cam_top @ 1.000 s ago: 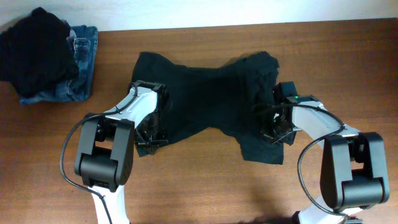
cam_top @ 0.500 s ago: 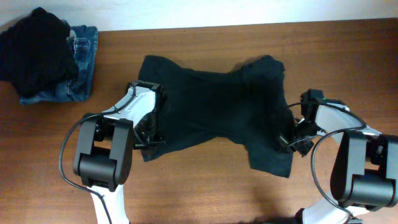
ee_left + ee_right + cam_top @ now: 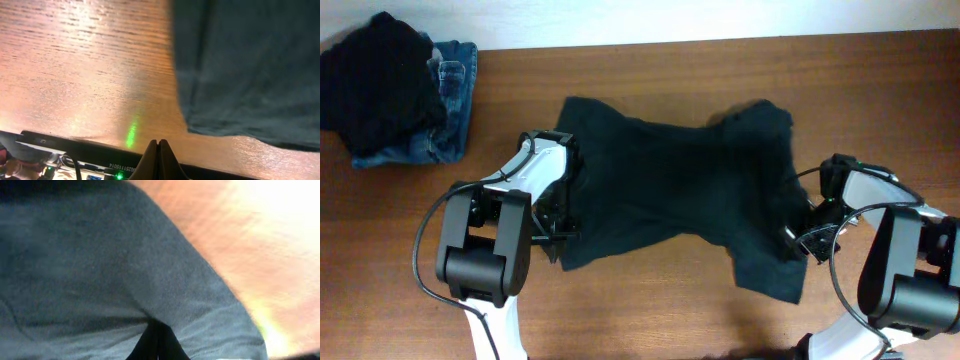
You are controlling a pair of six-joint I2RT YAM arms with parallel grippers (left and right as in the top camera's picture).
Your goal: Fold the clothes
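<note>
Closest to the robot's base, the left gripper [image 3: 158,146] has its two fingers pressed together. In the left wrist view nothing shows between them. Bare wood of the table [image 3: 660,310] lies just past the tips, and the lower left corner of the black garment [image 3: 680,190] sits just beside them to the right. From overhead this gripper is at the garment's lower left edge, with the left arm [image 3: 535,170] bent over the cloth's left side.

On the other side, the right gripper [image 3: 157,332] is clamped on the garment. In its wrist view the dark cloth wraps around the closed fingertips and wrinkles run out from the pinch. From overhead it holds the garment at its lower right part, near the right edge.

The garment lies spread across the middle of the table. It is wide at both ends and narrower in the middle, and its lower right corner hangs nearest the front. Its surface is mostly flat, with some folds near the upper right corner.

At the far left corner of the table, well apart from the garment, a heap of black clothing [image 3: 375,75] rests on folded jeans [image 3: 452,110].
</note>
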